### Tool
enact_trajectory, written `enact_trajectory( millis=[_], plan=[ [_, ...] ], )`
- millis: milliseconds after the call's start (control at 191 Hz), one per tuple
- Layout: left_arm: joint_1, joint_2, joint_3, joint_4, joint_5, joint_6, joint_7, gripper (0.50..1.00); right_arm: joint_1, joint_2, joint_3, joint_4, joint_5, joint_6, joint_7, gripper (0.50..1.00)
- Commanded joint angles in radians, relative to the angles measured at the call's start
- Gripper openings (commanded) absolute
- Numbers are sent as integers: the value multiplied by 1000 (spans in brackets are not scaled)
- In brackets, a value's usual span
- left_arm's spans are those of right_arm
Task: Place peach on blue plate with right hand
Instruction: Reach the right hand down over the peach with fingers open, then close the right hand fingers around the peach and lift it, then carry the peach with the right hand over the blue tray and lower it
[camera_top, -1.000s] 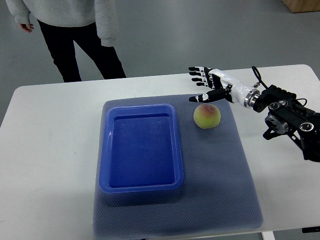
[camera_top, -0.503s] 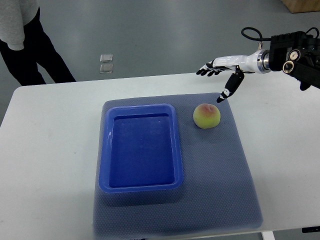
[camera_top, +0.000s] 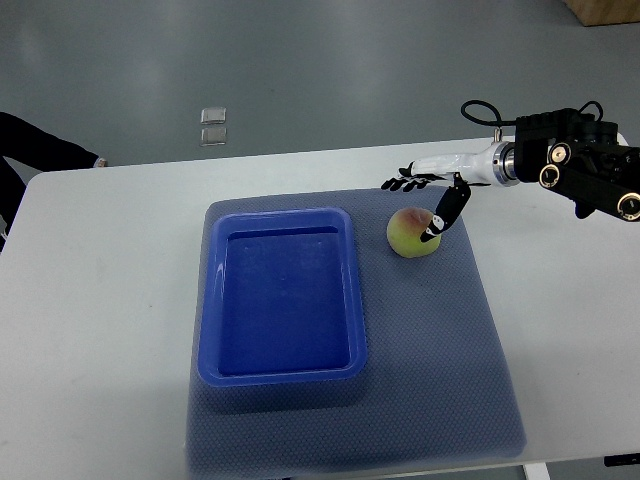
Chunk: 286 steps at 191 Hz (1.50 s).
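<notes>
A yellow-green peach (camera_top: 410, 233) with a pink blush lies on the grey mat, just right of the blue plate (camera_top: 281, 295), a deep rectangular tray with nothing in it. My right hand (camera_top: 418, 203) reaches in from the right edge and hovers over the peach's far right side. Its fingers (camera_top: 402, 182) are spread beyond the fruit and the thumb (camera_top: 439, 215) hangs down against the peach's right flank. The hand is open and does not grasp the fruit. The left arm is out of sight.
The grey mat (camera_top: 440, 350) covers the middle of the white table (camera_top: 100, 300). A person's dark trouser leg shows at the left edge beyond the table. Two small clear squares (camera_top: 211, 125) lie on the floor behind.
My right hand has dropped and moved left from above the table's far edge down onto the peach. The person has stepped further left, almost out of the picture. The peach has not moved.
</notes>
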Motion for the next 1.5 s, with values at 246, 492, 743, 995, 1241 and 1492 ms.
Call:
enact_trajectory(
  millis=[246, 492, 743, 995, 1241, 1492],
  plan=[
    [0, 0, -1, 1, 0, 0, 0, 1000, -43, 26, -29, -10, -7, -82, 15, 919],
    [0, 0, -1, 1, 0, 0, 0, 1000, -75, 42, -36, -17, -46, -153, 44, 832],
    [0, 0, 1, 1, 0, 0, 0, 1000, -98, 60, -79, -37, -54, -217, 77, 556],
    [0, 0, 1, 1, 0, 0, 0, 1000, -57, 37, -75, -27, -51, -209, 91, 500],
    [0, 0, 1, 0, 0, 0, 0, 1000, 181, -127, -72, 144, 6, -127, 87, 500],
    [0, 0, 1, 0, 0, 0, 0, 1000, 272, -178, -76, 251, 19, -113, 83, 500]
  ],
)
